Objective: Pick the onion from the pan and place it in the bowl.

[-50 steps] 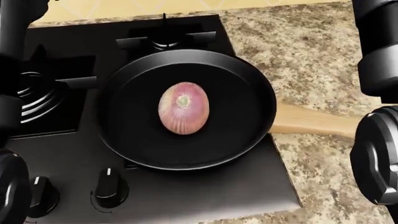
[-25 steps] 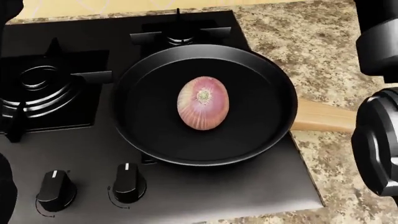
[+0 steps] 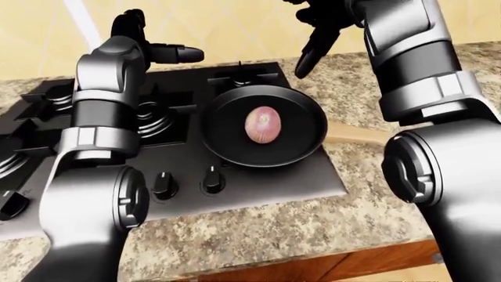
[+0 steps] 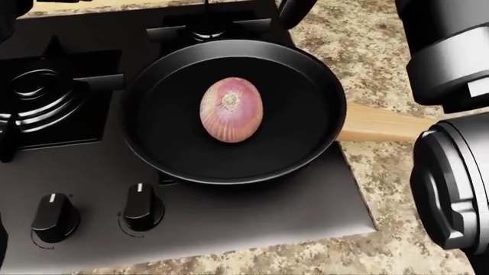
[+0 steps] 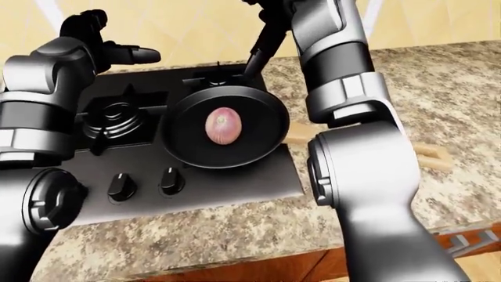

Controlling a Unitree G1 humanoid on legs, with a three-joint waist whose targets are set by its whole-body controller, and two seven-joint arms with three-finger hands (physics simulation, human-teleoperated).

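Observation:
A pink-red onion (image 4: 231, 110) lies in the middle of the black frying pan (image 4: 309, 143), which sits on the stove's right burner. The pan's wooden handle (image 4: 380, 127) points right over the counter. My right hand (image 3: 313, 44) hangs open in the air above the pan's upper right rim, fingers spread and pointing down, clear of the onion. My left hand (image 3: 166, 54) is raised over the stove to the upper left of the pan, fingers stretched out, holding nothing. No bowl shows in any view.
The black cooktop (image 4: 252, 229) has two knobs (image 4: 141, 209) below the pan and another burner (image 4: 38, 91) to the left. Speckled granite counter (image 4: 367, 51) runs to the right; its wooden edge (image 3: 345, 264) lies at the bottom. A yellow wall stands behind.
The whole head picture shifted, so the camera moved. The onion stays put in the pan. My right arm reaches further in, with a fingertip now at the top of the head view.

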